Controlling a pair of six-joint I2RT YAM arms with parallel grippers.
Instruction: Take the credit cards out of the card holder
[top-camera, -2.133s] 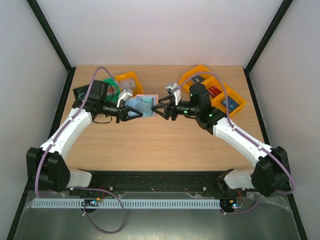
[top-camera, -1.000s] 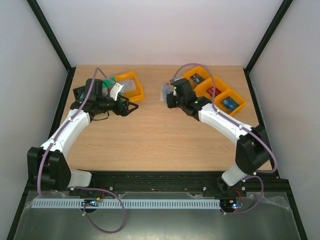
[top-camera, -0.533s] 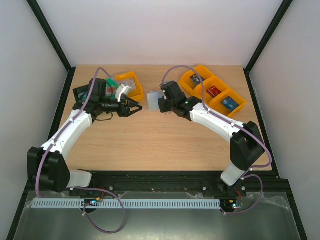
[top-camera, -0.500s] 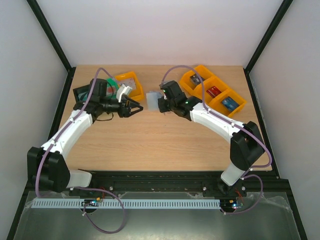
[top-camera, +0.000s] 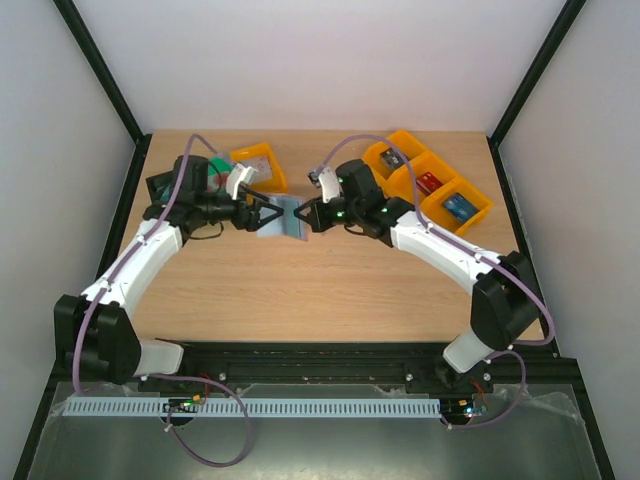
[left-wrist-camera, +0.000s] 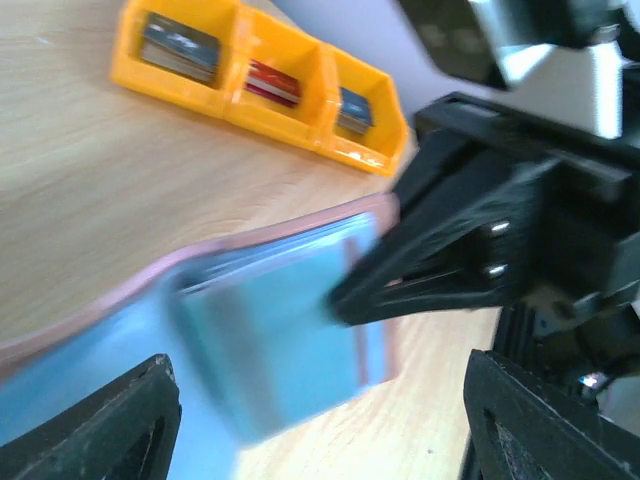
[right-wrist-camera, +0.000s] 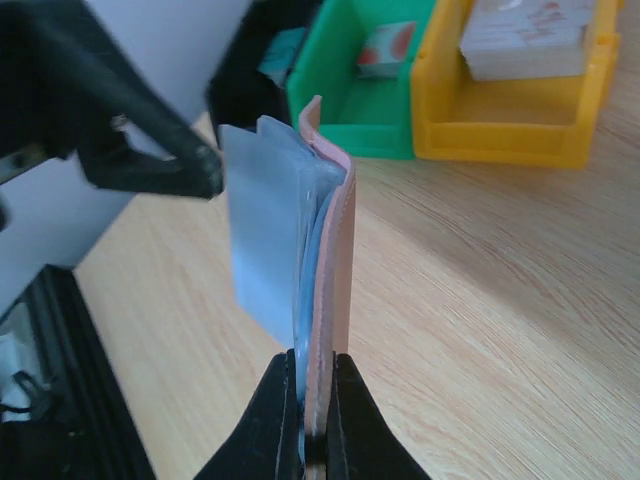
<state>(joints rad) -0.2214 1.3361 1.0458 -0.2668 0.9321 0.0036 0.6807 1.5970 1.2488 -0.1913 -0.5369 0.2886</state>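
While the right gripper (right-wrist-camera: 314, 372) pinches the card holder (right-wrist-camera: 325, 250) upright between both arms, we list no card protruding.
Fingers of the left gripper (top-camera: 262, 214) stand spread; we should close squarely on a card's edge once exposed and pull straight.

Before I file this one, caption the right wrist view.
Right pincer clamps the wallet upright by its edge, left pincer open facing it.

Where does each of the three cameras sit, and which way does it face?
Top external: above and behind the bases, looking down on the table; both arms show.
Left wrist: faces the card holder and right gripper; own fingers at bottom corners.
Right wrist: looks along the card holder pinched by its own fingers.
Both wrists share the card holder.
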